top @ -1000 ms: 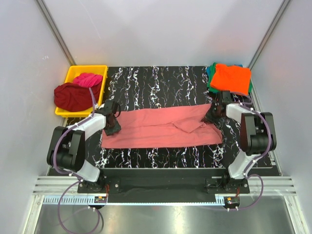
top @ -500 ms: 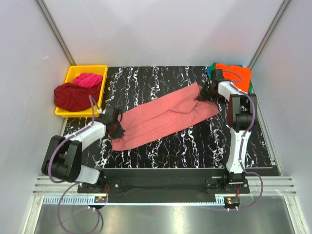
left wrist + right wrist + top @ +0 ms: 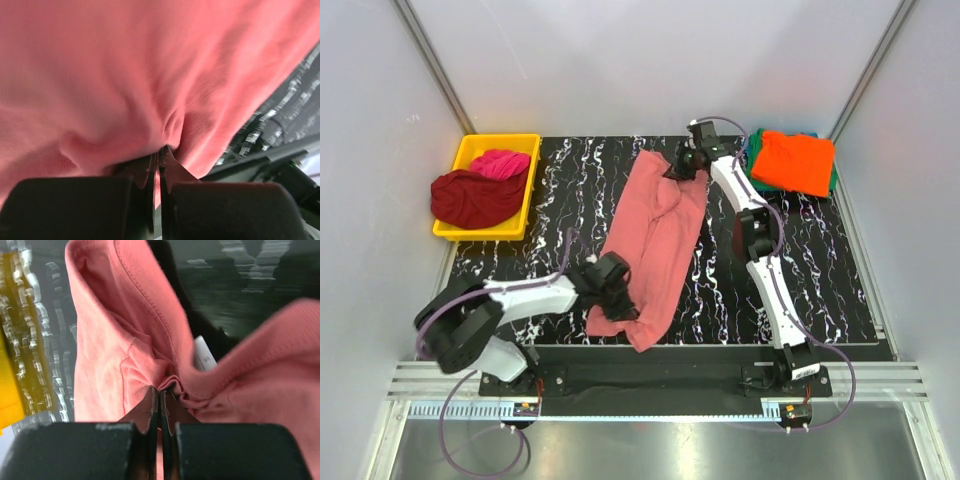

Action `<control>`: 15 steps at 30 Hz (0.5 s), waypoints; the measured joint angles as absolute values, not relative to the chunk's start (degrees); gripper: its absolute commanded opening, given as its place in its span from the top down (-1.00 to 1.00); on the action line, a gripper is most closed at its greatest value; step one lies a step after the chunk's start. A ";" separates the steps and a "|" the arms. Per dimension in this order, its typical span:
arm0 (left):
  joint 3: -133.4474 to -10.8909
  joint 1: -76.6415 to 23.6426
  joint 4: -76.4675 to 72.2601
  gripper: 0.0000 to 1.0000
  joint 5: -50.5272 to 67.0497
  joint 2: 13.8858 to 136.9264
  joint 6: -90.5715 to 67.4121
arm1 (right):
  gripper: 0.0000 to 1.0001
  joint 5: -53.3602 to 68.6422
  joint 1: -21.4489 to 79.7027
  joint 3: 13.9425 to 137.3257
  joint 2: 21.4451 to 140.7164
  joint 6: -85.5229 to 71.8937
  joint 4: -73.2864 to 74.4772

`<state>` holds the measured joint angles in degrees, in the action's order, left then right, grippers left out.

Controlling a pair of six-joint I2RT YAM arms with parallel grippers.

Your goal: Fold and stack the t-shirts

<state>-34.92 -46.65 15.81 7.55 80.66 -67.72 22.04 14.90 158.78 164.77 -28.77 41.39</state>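
- Pink t-shirt point(image 3: 655, 240) lies as a long strip down the middle of the black marbled surface point(image 3: 570, 185), running from the far edge toward the near edge, with the near end leaning left.
- Left fingers point(image 3: 619, 300) are closed on the near end of the pink t-shirt. In the left wrist view the left fingers point(image 3: 148, 172) meet with a fold of cloth pinched between them, and fabric fills most of that view.
- Near end of the strip is bunched and sits close to the near edge of the surface, 1 corner pointing toward that edge.
- Right fingers point(image 3: 680, 166) are closed on the far end of the pink t-shirt. In the right wrist view the right fingers point(image 3: 148, 410) clamp gathered cloth beside a stitched hem, and a white label point(image 3: 204, 353) shows.
- Right arm is stretched long toward the far edge.
- Orange folded shirt point(image 3: 796, 163) lies on a green shirt point(image 3: 754, 148) at the far right corner, near the right fingers but apart from the pink t-shirt.
- Yellow bin point(image 3: 498, 139) stands at the far left and holds a maroon garment point(image 3: 470, 198) and a magenta garment point(image 3: 503, 161).
- Bare surface lies on both sides of the strip: 1 stretch between the strip and the bin, 1 between the strip and the right edge.
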 measured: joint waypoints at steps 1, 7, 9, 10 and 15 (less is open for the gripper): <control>-35.83 -47.70 14.94 1.00 7.77 82.08 -68.45 | 1.00 22.33 15.73 158.10 164.77 -29.34 39.64; -45.34 -54.63 9.63 0.81 8.97 93.60 -72.12 | 1.00 21.96 19.05 160.48 167.65 -32.71 31.20; -46.37 -55.99 8.43 0.54 9.15 94.80 -72.95 | 1.00 20.43 19.42 160.05 167.85 -33.54 28.97; -46.37 -56.40 8.08 0.10 9.28 94.94 -73.43 | 1.00 19.59 19.51 160.05 168.00 -33.82 27.75; -46.02 -57.71 7.79 -0.47 10.92 92.20 -74.89 | 1.00 16.32 19.44 160.05 168.86 -34.85 22.09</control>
